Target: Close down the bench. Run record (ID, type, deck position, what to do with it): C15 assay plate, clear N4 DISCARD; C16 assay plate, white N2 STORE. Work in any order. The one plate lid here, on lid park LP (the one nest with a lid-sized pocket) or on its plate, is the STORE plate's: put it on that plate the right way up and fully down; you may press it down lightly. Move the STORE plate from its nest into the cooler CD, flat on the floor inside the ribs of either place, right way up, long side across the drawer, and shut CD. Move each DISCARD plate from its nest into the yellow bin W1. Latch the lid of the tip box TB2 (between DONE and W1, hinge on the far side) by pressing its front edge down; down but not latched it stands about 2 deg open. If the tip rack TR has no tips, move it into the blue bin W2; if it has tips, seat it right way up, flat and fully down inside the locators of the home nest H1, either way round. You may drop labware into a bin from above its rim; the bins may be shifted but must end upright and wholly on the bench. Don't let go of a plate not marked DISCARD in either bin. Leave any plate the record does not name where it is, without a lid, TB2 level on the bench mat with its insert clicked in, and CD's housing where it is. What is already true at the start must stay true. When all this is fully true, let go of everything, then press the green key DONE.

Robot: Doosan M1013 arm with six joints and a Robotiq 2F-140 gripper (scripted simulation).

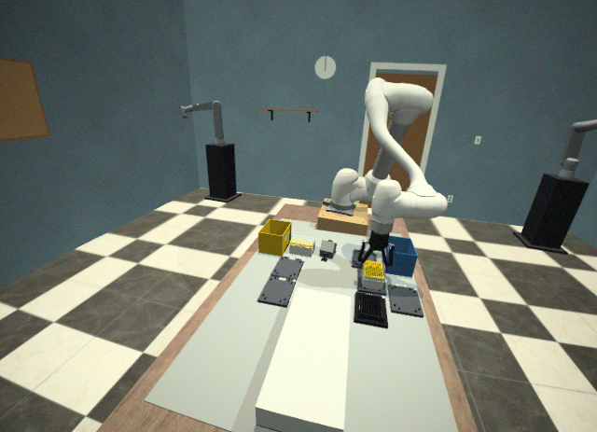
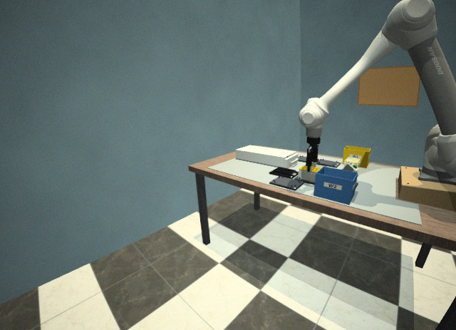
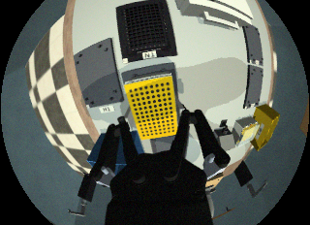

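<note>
Wrist view: gripper (image 3: 154, 127) down over the near end of the tip rack (image 3: 151, 105), one finger (image 3: 124, 138) on each long side, closed onto the rack's sides and gripping it. Rack's top a yellow grid of tips, pale grey body beneath, lying just ahead of the palm and running away from it. Beyond the rack's far end, touching or nearly so, a black ribbed nest (image 3: 146, 29) with a small white tag on its near edge, reading "N1". Beside the rack, a grey plate nest (image 3: 99, 74), likewise tagged, unreadable. Off to the other side, the yellow bin (image 3: 266, 126) at the rim of the picture.

Top view: same grip seen from above, gripper (image 1: 375, 255) straddling the rack (image 1: 373, 271) from the far end, blue bin (image 1: 402, 255) just beside it, black nest (image 1: 370, 309) next toward the camera, grey nest (image 1: 405, 299) beside that. Across the mat, yellow bin (image 1: 274, 236), tip box (image 1: 301, 246) and a small grey unit (image 1: 327, 247) in a row, well apart from the rack. Long white housing (image 1: 308, 350) down the middle of the bench.

Exterior view: "W2" readable on the blue bin (image 2: 335, 184); "DOOSAN" on the arm's upper link (image 2: 430, 54); a label on the yellow bin (image 2: 356, 155) too small to read.
</note>
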